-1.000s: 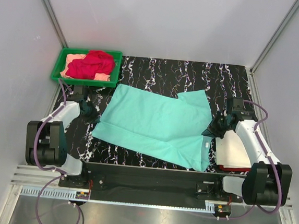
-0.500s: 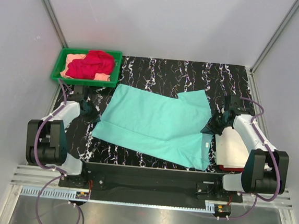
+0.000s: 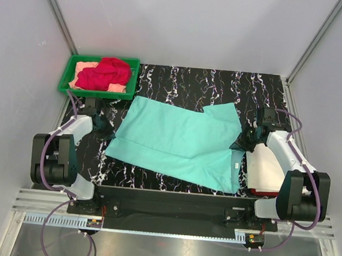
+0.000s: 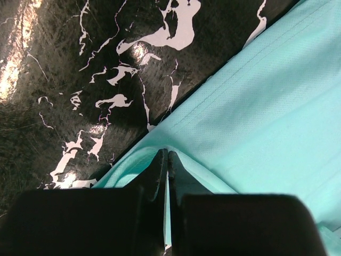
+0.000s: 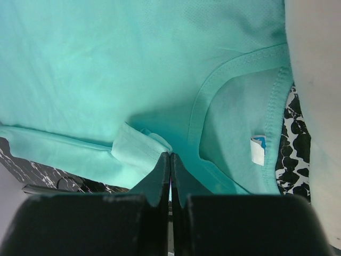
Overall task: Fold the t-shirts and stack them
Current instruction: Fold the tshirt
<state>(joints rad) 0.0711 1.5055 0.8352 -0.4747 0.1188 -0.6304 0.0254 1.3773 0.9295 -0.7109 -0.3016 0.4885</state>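
A mint-teal t-shirt (image 3: 179,142) lies spread flat on the black marbled table (image 3: 222,87). My left gripper (image 3: 106,128) is at its left edge, shut on a pinch of the teal hem (image 4: 164,154). At the shirt's right side, beside the collar (image 5: 200,114), my right gripper (image 3: 241,143) is shut on a fold of the teal cloth (image 5: 170,157). A red t-shirt (image 3: 106,72) lies crumpled over a peach one (image 3: 83,67) in the tray. A folded cream-white t-shirt (image 3: 267,169) rests on a red one (image 3: 261,192) at the right.
The green plastic tray (image 3: 96,93) stands at the table's back left corner. Grey walls close in the table on three sides. The right arm's links lie along the folded stack. The cream-white cloth (image 5: 314,80) fills the right edge of the right wrist view.
The right gripper has shifted slightly away with the shirt's right edge. The left gripper keeps its hold in place.
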